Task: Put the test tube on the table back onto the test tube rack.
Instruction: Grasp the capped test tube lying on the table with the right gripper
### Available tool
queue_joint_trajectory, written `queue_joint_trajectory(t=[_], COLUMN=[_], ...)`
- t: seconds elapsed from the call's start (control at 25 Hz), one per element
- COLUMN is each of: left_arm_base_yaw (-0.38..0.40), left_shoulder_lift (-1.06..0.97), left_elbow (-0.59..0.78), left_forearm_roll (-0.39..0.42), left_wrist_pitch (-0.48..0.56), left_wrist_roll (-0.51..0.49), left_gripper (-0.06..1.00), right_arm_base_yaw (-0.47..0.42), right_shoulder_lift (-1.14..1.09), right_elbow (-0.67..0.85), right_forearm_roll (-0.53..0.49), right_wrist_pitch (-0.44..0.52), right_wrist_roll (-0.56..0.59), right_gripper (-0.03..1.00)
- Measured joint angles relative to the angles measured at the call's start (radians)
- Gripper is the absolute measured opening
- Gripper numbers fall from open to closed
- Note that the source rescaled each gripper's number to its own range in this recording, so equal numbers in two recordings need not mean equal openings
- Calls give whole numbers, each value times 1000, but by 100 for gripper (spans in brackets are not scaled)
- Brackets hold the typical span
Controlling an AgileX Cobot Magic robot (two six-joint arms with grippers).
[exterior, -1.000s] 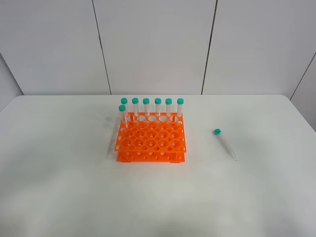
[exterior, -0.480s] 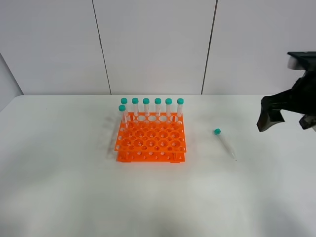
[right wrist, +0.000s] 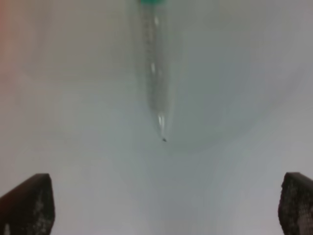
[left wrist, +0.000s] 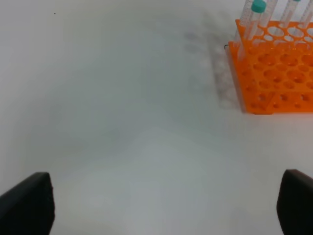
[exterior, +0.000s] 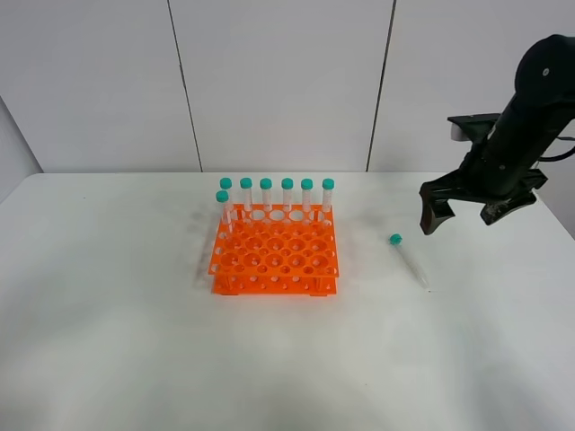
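Observation:
The test tube (exterior: 410,262), clear with a teal cap, lies alone on the white table (exterior: 108,341), to the right of the orange test tube rack (exterior: 274,256). Several matching tubes (exterior: 287,194) stand upright along the rack's back row and back left. My right gripper (exterior: 461,218) hovers open and empty just right of and behind the lying tube. In the right wrist view the tube (right wrist: 154,73) lies ahead of the open gripper (right wrist: 161,205), pointed tip toward it. My left gripper (left wrist: 161,205) is open and empty over bare table, with the rack (left wrist: 274,73) ahead of it.
A white panelled wall (exterior: 278,81) rises behind the table's far edge. The table's right rounded corner (exterior: 530,184) lies under the right arm. Nothing else stands on the tabletop.
The right arm entered from the right edge and moved left, and now hovers near the lying tube. The tube and rack have not moved.

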State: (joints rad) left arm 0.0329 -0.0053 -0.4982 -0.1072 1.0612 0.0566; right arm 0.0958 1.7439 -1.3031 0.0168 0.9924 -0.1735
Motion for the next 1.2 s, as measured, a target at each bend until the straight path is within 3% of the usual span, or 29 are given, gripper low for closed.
queue_joint_trajectory(t=[0.88,1.2], left_arm_base_yaw=[0,0], left_shoulder_lift=[0,0], left_elbow=[0,0], left_forearm_roll=[0,0], left_wrist_pitch=[0,0], left_wrist_roll=[0,0], left_gripper=[100,100], right_arm_base_yaw=[10,4], right_shoulder_lift=[282,318], right_elbow=[-5,-7], right_forearm_roll=[30,20], right_wrist_pitch=[-249,-275], right_wrist_roll=[20,44], right_gripper=[100,100])
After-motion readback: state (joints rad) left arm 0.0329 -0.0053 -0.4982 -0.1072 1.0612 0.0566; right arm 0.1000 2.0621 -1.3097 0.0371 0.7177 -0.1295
